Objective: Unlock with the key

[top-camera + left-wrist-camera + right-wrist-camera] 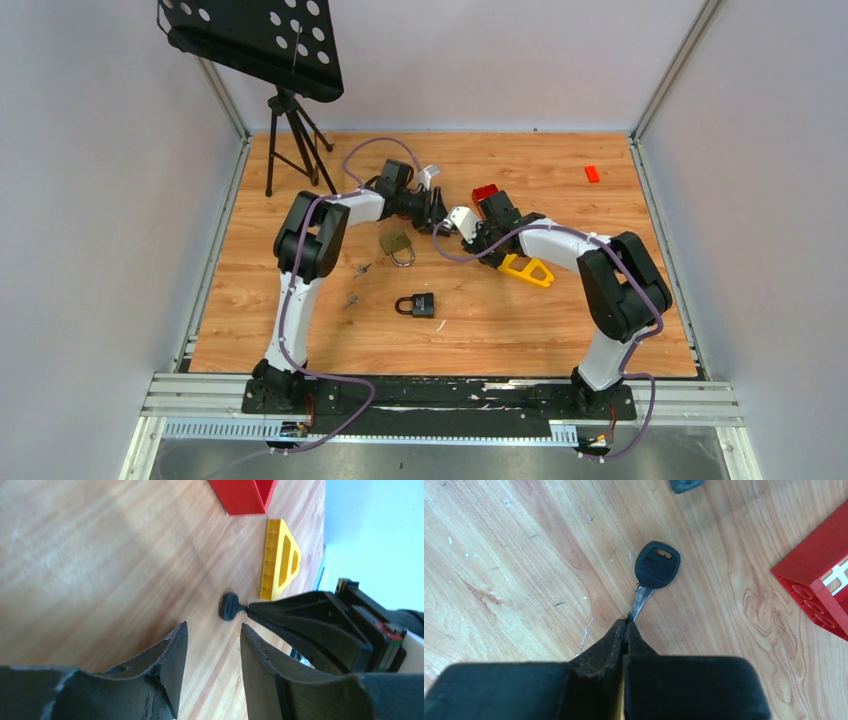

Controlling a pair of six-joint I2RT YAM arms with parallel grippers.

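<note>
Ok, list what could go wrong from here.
1. The right tool pinches the key only by its blade tip, so it may pivot or slip out.
2. The left tool is open just short of the key's head; closing off-centre could knock it loose.
</note>
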